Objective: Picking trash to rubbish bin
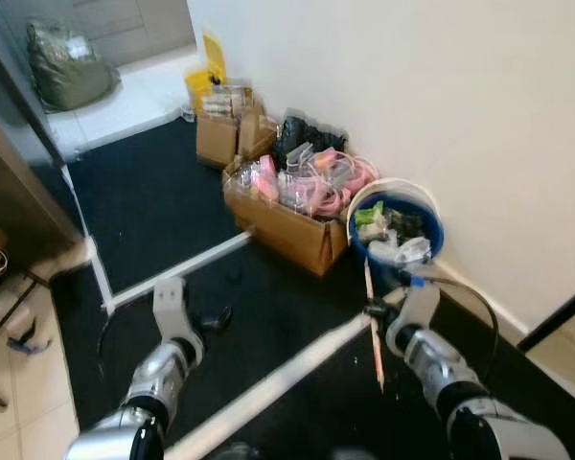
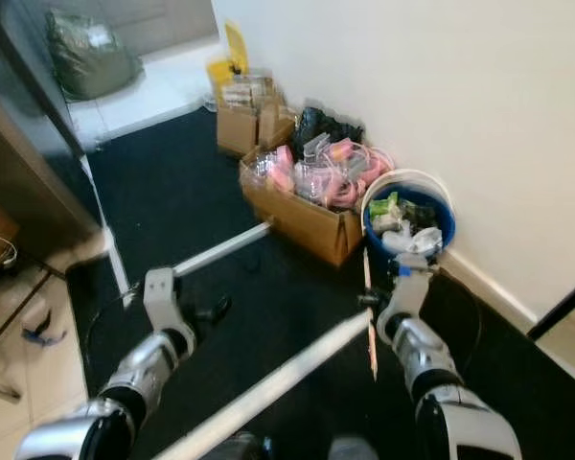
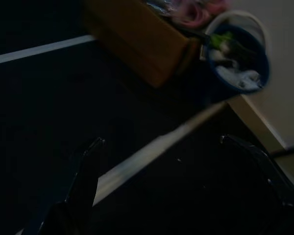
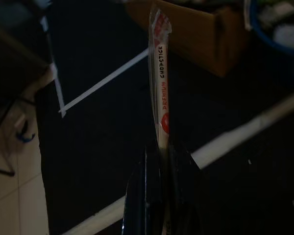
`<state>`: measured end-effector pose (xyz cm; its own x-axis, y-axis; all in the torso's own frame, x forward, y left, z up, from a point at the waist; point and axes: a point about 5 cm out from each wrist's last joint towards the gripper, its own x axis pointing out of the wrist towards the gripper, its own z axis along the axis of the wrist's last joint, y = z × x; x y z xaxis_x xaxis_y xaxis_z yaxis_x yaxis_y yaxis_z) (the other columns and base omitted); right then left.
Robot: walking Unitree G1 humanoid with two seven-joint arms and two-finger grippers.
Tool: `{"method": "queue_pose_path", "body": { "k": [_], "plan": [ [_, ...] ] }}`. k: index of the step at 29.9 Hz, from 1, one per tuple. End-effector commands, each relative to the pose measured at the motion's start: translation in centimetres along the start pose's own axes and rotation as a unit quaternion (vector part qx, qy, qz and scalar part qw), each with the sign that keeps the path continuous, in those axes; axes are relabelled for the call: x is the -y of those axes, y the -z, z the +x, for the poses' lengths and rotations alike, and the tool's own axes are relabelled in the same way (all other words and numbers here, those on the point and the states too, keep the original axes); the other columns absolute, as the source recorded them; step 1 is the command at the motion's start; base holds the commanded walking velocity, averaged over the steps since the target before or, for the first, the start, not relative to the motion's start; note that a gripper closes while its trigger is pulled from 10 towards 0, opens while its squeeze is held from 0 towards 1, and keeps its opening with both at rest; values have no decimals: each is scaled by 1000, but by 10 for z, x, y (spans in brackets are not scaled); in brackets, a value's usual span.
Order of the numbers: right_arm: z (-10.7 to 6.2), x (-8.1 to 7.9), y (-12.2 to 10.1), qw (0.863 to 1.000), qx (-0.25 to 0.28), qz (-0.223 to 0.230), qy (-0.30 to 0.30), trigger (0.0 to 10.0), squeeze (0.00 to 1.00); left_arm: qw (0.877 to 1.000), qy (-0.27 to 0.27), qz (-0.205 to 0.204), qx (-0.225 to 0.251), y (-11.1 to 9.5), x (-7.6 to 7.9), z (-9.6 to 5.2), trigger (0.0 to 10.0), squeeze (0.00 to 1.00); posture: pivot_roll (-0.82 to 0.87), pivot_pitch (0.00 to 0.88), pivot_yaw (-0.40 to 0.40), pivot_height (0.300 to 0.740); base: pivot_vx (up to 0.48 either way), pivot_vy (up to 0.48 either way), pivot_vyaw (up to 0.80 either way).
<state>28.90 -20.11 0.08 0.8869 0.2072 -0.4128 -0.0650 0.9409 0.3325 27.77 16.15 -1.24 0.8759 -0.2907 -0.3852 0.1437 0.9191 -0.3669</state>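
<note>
A long plastic-wrapped chopstick packet printed "PREMIUM CHOPSTICK" is pinched in my right gripper, which is shut on its middle. From the head camera the packet hangs nearly upright just in front of the blue rubbish bin, with the right gripper a short way before the bin's near side. The bin has a white rim and holds green and white rubbish. My left gripper is open and holds nothing, high over the black carpet to the left.
A cardboard box of pink cables stands left of the bin against the white wall. Smaller boxes and a yellow item sit farther back. White tape lines cross the carpet. A dark cabinet is at the left.
</note>
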Motion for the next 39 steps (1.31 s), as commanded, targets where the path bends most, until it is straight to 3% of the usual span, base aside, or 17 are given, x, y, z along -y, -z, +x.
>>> {"method": "queue_pose_path", "body": {
  "k": [1, 20, 24, 29, 35, 39],
  "plan": [
    [2, -7, 3, 1000, -4, 1, -9, 10000, 0, 1000, -5, -1, -7, 4, -3, -3, 10000, 0, -81, 0, 32, 740, 0, 0, 781],
    [3, -7, 3, 1000, -3, 3, -9, 10000, 0, 1000, -1, 2, -3, 1, -2, -2, 10000, 0, -82, 0, 35, 740, 0, 0, 782],
    [2, -5, 1, 1000, 10, 24, -2, 10000, 0, 1000, 1, 21, -9, 2, -1, -1, 10000, 0, -80, 0, 33, 740, 0, 0, 777],
    [1, -3, 1, 999, 16, 40, 6, 10000, 0, 999, 2, 32, -18, 2, -1, -1, 10000, 0, -82, 0, 34, 740, 0, -465, 0],
    [1, -3, 1, 999, 15, 35, 6, 10000, 0, 1000, -2, -3, -10, 4, -2, -2, 10000, 0, -82, 0, 34, 740, 0, -299, 0],
    [1, -5, 2, 1000, 7, 17, -4, 10000, 0, 1000, -4, -2, -11, 4, -3, -2, 10000, 0, -81, 0, 34, 740, 0, 0, 158]
  ]
}}
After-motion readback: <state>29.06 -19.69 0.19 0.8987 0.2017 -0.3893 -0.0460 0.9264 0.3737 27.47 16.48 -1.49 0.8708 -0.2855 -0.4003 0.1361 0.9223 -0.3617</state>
